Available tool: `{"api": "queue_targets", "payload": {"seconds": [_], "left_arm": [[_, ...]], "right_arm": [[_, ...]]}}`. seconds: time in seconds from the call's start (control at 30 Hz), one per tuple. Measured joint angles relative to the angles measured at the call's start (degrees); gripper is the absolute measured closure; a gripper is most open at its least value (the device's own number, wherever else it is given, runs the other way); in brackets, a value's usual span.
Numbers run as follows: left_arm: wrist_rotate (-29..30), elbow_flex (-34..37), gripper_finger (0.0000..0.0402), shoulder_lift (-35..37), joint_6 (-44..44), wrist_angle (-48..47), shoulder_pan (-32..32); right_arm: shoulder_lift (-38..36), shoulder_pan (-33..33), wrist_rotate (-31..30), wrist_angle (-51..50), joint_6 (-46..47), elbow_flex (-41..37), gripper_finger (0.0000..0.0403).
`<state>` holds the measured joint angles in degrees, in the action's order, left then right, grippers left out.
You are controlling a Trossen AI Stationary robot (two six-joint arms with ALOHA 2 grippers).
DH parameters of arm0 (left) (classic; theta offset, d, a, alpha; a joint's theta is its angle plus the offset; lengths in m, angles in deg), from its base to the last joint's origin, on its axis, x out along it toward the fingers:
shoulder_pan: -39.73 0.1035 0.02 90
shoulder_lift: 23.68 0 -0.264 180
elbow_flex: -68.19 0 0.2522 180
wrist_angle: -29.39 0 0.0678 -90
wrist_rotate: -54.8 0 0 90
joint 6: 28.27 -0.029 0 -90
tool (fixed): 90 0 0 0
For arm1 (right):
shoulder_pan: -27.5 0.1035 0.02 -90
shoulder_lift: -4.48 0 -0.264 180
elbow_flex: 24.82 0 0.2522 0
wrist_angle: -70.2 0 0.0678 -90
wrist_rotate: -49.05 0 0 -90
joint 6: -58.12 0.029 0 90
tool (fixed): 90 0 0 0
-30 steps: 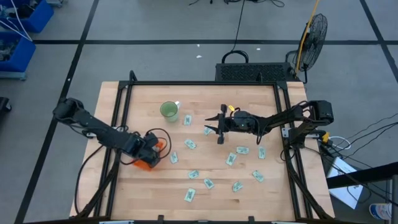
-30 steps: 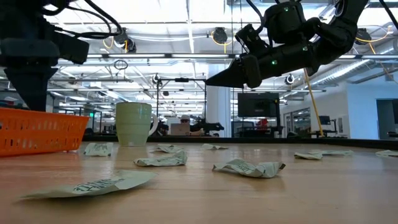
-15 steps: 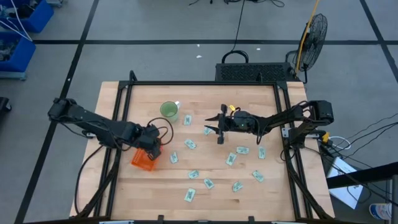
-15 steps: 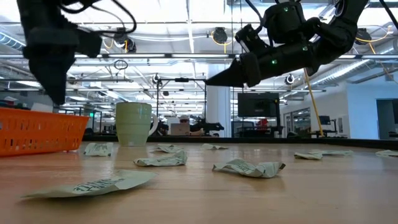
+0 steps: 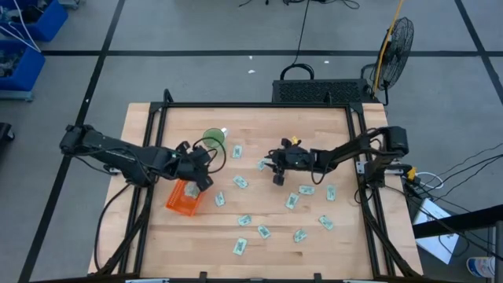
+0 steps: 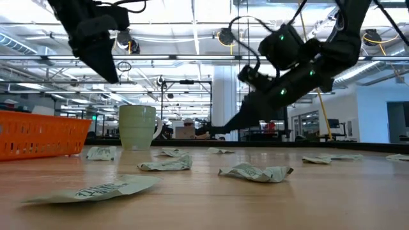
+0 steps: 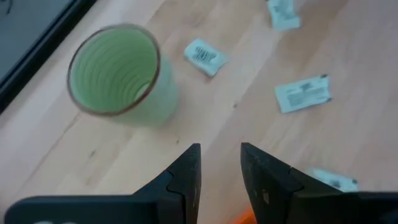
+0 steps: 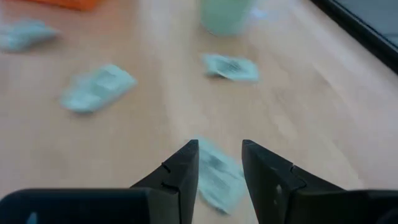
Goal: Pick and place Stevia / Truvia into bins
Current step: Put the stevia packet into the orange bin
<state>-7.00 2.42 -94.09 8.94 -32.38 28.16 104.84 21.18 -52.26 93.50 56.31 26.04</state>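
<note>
Wooden table (image 5: 314, 122): the overhead view shows scattered packets (image 5: 240, 246) whole.

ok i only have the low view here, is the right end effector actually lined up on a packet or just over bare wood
Observer: Lined up. In its wrist view a packet lies just beyond the gap between the open fingers of the right end effector, not gripped yet.
Operator: and the left one, holding anything
Observer: No. The left end effector is open and empty, with the green cup ahead of it.
Operator: where is it relative to the bin
Observer: From above, it hangs between the cup and the orange bin, near the bin's cup-side edge rather than over its middle.
</note>
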Motion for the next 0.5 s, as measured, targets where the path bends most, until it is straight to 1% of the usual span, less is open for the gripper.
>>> {"api": "queue_targets", "payload": {"seconds": [0.03,0.1,0.3,0.33,0.43,0.5], "left_arm": [[-0.4,0.0,0.0282,0.0,-0.7,0.8,0.1],[-1.1,0.0,0.0282,0.0,-1.8,2.2,0.5],[-1.4,0.0,0.0282,0.0,-2.6,2.9,0.6],[-1.6,0.0,0.0282,0.0,-2.6,2.9,0.6],[-1.8,0.0,0.0282,0.0,-2.6,2.9,0.6],[-1.8,0.0,0.0282,0.0,-2.6,2.9,0.6]], "right_arm": [[1.0,-0.2,-1.9,0.1,-0.1,0.0,0.0286],[3.3,-0.8,-3.4,1.5,0.1,0.0,0.0281],[6.7,-1.9,-3.3,4.4,1.1,0.0,0.0253],[7.1,-2.1,-2.9,4.5,1.1,0.0,0.0249],[7.5,-2.4,0.9,5.0,1.4,0.0,0.0241],[7.6,-2.3,1.7,5.2,1.3,0.0,0.0241]]}}
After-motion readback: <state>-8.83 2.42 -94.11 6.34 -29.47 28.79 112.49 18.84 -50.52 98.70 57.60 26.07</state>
